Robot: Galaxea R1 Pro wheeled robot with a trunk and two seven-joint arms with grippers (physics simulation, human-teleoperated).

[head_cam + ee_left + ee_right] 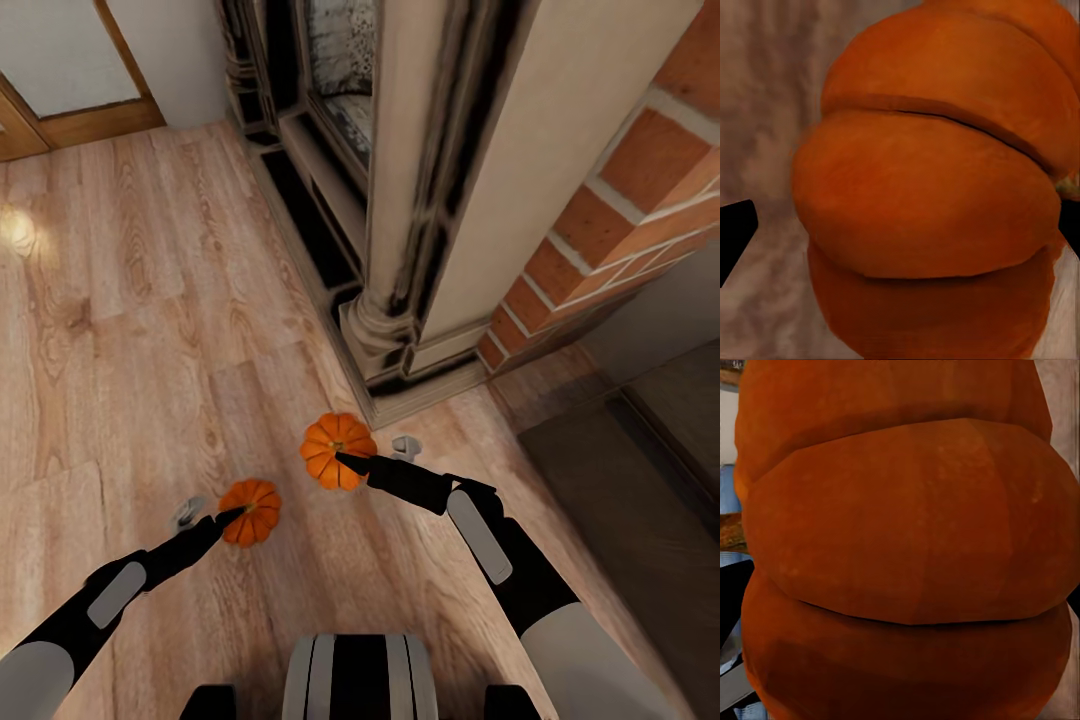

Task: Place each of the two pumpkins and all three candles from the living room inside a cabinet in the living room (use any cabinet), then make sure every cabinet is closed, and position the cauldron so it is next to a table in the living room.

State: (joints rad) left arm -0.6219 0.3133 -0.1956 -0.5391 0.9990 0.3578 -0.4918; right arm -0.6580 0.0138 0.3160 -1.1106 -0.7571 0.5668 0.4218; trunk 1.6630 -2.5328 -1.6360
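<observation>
Both arms are reaching forward over a wood floor [120,330], each carrying a pumpkin. The left gripper [228,517] is pinching the left pumpkin [250,511], which is sitting at about 7 o'clock from the head view's centre; in the left wrist view that pumpkin [937,195] is bulging between two dark fingertips [735,232] at its sides. The right gripper [352,462] is clamping the right pumpkin [338,450], at about 6 o'clock from centre and at roughly 2 o'clock from the left one, the two well apart. In the right wrist view its ribbed orange skin [907,532] is pressing close to the lens, with a dark finger [731,600] showing at one edge. At 12 o'clock from the right pumpkin a pale fireplace surround [440,200] with a dark-trimmed column base is standing, and a brick wall [640,190] is adjoining it at about 2 o'clock. A dark rug [640,500] is lying at 4 o'clock. A wooden door frame [90,115] is showing at 11 o'clock.
</observation>
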